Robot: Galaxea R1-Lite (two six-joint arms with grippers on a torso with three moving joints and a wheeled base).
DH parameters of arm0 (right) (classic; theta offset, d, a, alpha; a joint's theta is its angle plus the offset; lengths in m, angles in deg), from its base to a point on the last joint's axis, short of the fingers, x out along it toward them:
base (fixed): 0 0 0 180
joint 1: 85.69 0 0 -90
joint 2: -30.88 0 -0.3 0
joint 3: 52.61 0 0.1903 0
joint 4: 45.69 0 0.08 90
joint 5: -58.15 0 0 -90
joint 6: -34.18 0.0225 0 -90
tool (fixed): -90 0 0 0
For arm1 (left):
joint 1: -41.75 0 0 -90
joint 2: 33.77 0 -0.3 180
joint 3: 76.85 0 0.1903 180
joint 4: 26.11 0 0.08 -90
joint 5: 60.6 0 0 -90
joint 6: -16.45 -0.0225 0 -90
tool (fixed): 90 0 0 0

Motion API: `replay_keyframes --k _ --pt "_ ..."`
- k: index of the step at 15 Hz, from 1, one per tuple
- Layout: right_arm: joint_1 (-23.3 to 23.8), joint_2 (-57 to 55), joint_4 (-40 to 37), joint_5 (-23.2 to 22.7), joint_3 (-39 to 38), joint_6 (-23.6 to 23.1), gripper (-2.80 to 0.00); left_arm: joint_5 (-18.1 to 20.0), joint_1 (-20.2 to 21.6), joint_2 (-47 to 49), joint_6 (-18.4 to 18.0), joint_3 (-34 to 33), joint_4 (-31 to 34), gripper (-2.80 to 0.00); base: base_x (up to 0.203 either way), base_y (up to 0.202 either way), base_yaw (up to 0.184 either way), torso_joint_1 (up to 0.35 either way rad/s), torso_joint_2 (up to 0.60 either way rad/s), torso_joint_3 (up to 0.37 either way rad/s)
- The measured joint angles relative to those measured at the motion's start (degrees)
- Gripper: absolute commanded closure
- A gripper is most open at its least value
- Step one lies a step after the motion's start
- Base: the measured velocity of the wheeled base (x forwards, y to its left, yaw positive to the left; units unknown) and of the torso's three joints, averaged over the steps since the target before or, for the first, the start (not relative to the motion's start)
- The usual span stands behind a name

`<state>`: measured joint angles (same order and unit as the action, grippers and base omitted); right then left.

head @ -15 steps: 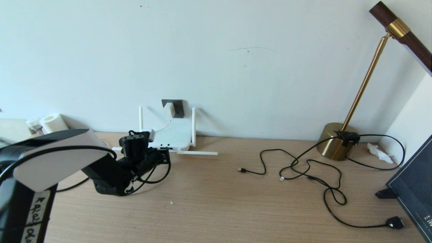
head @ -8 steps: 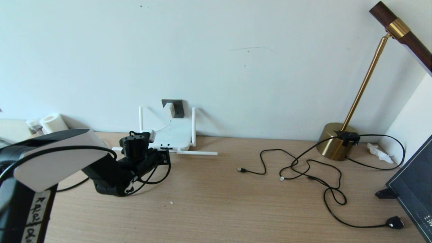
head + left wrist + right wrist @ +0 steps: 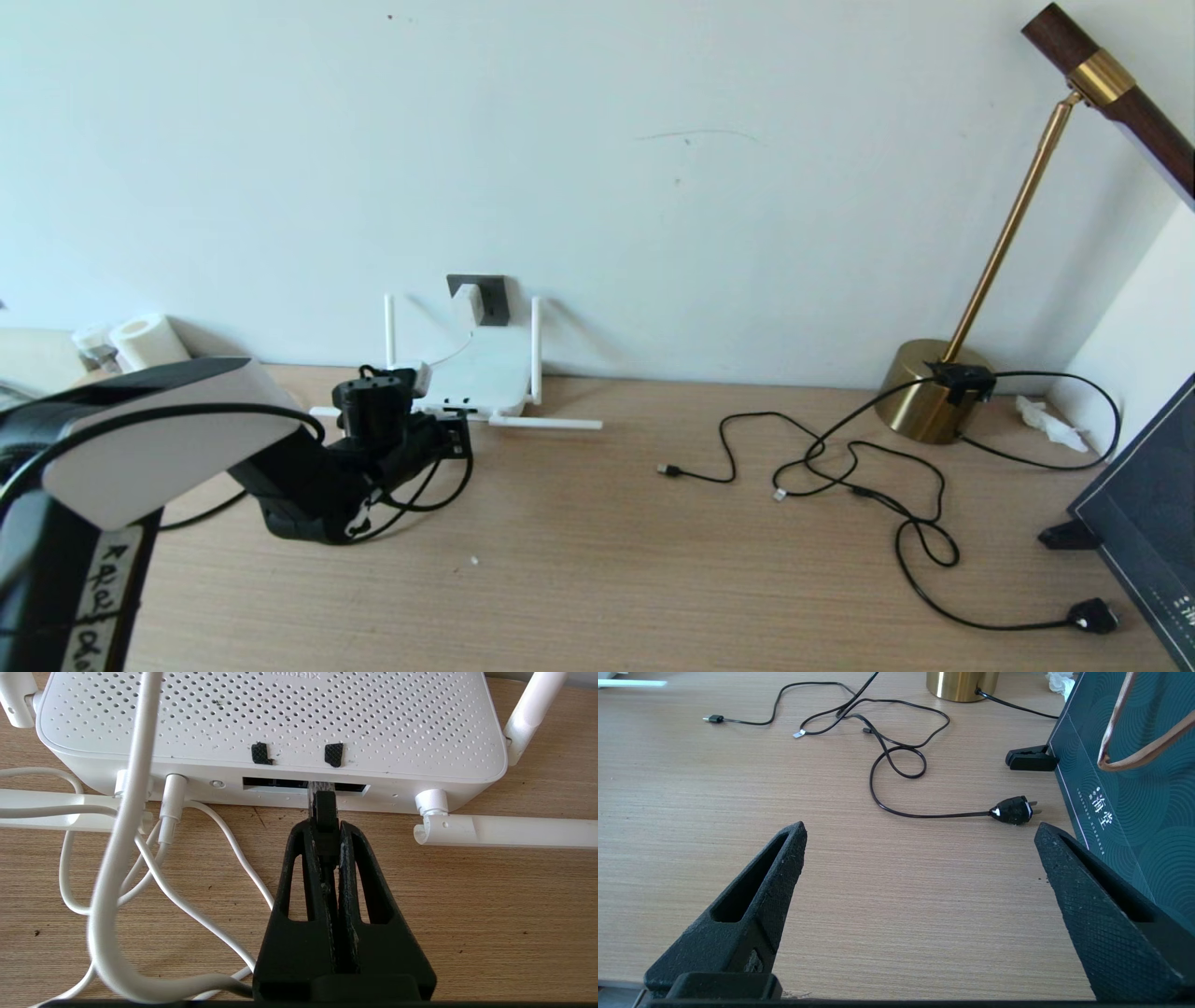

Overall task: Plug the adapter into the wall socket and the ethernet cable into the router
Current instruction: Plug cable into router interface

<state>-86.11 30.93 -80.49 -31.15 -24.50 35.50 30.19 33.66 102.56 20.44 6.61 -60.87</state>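
Note:
The white router (image 3: 476, 378) lies flat against the wall, its port edge facing me. Above it the dark grey wall socket (image 3: 493, 297) holds the white adapter (image 3: 466, 304), whose thin white cord (image 3: 117, 858) runs down to the router (image 3: 271, 714). My left gripper (image 3: 454, 437) is at the port edge, shut on the ethernet cable's black plug (image 3: 323, 812). The plug's clear tip sits in the dark port slot (image 3: 280, 783). The left gripper (image 3: 324, 828) lies low over the table. My right gripper (image 3: 920, 835) hangs open and empty over bare wood, outside the head view.
A brass lamp (image 3: 929, 390) stands at the back right, with thin black cords (image 3: 840, 457) and a black plug (image 3: 1092, 616) strewn before it. A dark teal board (image 3: 1144, 523) leans at the right edge. Two router antennas lie along the table. White rolls (image 3: 145, 341) sit far left.

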Motion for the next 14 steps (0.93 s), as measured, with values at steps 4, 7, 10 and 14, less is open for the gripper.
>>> replay_keyframes --k 4,7,10,14 --pt "0.00 0.00 0.00 0.00 0.00 -0.02 -2.80 0.00 0.00 0.06 0.02 0.00 -0.03 0.00 0.000 0.000 0.000 0.000 0.00 0.000" --pt "0.00 0.00 -0.02 0.00 0.00 -0.02 -2.80 0.00 0.05 0.30 0.02 0.01 -0.08 0.00 0.000 0.000 0.000 0.000 0.00 0.000" --pt "0.00 -0.02 -0.02 0.00 0.00 0.00 -2.80 0.00 0.07 0.46 0.00 0.05 -0.06 0.00 0.000 0.000 0.000 0.000 0.00 0.000" --pt "0.00 0.00 0.00 0.00 0.00 -0.02 -2.80 0.01 0.22 0.55 0.02 0.13 -0.05 0.00 0.000 0.000 0.000 0.000 0.00 0.000"
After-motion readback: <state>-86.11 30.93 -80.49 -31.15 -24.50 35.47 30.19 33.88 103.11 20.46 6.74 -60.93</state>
